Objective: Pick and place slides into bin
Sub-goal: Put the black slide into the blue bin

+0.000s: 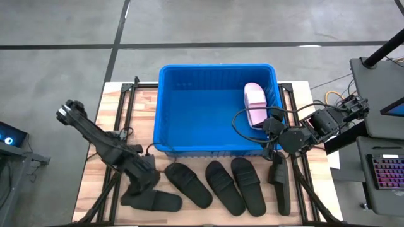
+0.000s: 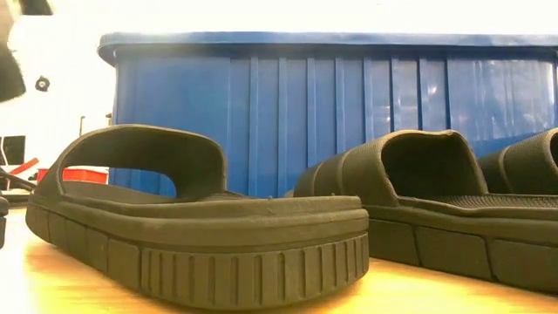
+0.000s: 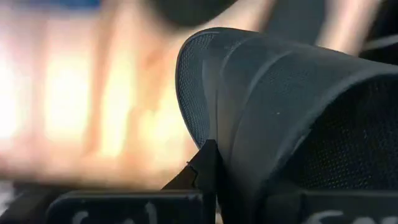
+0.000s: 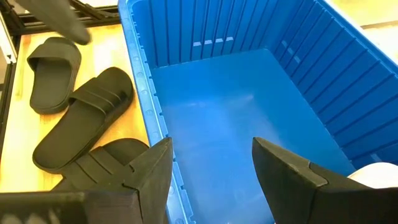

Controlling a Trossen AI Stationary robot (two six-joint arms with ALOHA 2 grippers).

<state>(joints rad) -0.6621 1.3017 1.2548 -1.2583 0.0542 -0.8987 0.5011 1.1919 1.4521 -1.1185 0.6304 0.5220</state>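
Several black slides lie on the wooden table in front of the blue bin [image 1: 189, 120]. My left gripper [image 1: 144, 188] holds up the leftmost black slide [image 1: 158, 202], whose ribbed strap [image 3: 292, 112] fills the left wrist view. My right gripper [image 1: 271, 128] hangs open and empty over the bin's near right corner, its fingers above the bare bin floor [image 4: 236, 124]. A pale pink slide [image 1: 254, 104] lies inside the bin against its right wall. My left gripper lifts the leftmost black slide off the table. One finger [image 3: 204, 167] lies against the outer edge of the strap [image 3: 227, 149]. The strap hides the other finger. In the high view the slide is held above the table.
More black slides lie in a row on the table [image 1: 188, 184] [image 1: 224, 186] [image 1: 247, 185], and one stands on edge at the right [image 1: 280, 186]. They also show in the right wrist view [image 4: 84, 127] and the low view [image 2: 200, 235]. Cables and a keyboard [image 1: 386, 171] are off the table's right side.
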